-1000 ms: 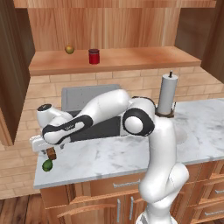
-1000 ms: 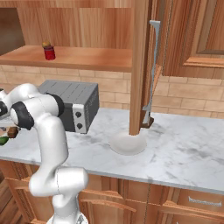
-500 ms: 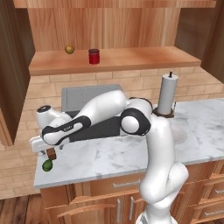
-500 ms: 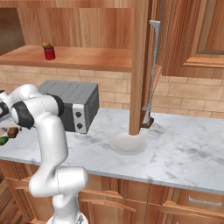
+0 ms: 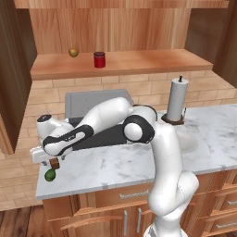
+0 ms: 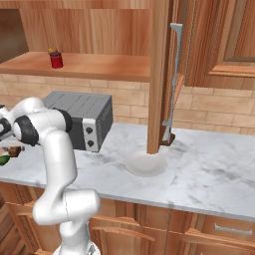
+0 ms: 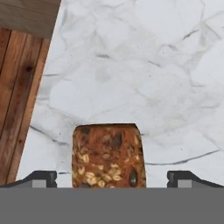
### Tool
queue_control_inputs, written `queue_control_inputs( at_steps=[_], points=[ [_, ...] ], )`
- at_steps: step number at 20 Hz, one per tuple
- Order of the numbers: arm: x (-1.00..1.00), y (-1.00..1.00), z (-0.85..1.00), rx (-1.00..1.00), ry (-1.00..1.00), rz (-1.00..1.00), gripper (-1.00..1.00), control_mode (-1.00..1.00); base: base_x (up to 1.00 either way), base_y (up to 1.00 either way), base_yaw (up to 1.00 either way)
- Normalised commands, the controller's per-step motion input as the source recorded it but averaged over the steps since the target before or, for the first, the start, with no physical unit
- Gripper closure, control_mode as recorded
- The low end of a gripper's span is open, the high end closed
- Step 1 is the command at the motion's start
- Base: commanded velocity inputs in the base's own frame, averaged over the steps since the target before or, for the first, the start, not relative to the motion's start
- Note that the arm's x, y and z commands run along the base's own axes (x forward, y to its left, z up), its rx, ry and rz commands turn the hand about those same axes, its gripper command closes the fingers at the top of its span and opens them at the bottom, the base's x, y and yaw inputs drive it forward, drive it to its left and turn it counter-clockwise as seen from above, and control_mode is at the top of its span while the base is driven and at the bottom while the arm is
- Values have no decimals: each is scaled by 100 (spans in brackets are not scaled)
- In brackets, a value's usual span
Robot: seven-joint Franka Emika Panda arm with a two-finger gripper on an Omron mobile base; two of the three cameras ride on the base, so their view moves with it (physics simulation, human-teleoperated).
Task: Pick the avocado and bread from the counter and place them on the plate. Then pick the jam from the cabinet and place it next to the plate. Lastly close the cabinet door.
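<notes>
The bread [image 7: 108,156], a brown seeded chunk, lies on the marble counter [image 7: 144,65] right between my fingertips in the hand view. My gripper [image 7: 112,179] is open, its tips wide on either side of the bread without touching it. In the left base view my gripper [image 5: 52,162] hangs over the bread [image 5: 54,163] at the counter's far left, with the dark green avocado [image 5: 50,174] just in front of it. The white plate [image 6: 145,163] lies mid-counter. The red jam jar [image 5: 99,59] stands on the cabinet shelf [image 5: 139,62].
A grey toaster oven [image 6: 84,117] sits against the wall behind my arm. A paper towel holder [image 5: 177,99] stands by the plate. A yellowish-brown fruit [image 5: 73,52] rests on the shelf left of the jam. The open cabinet door [image 6: 159,74] hangs above the plate. The counter's left edge [image 7: 41,92] is close.
</notes>
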Motion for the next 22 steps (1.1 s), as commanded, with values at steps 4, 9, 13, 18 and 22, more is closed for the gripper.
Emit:
queue_control_inputs(
  at_steps=[4,9,13,18,22],
  points=[
    [6,6,-14,-1,0,0,-100,-100,0,0,0],
    [3,9,-14,-2,0,0,100,-100,0,0,0],
    [1,5,-12,-1,0,0,100,-100,0,0,0],
    [0,0,-7,0,-1,0,100,-100,0,0,0],
    [-10,-11,6,0,-23,0,100,-100,0,0,0]
  ],
)
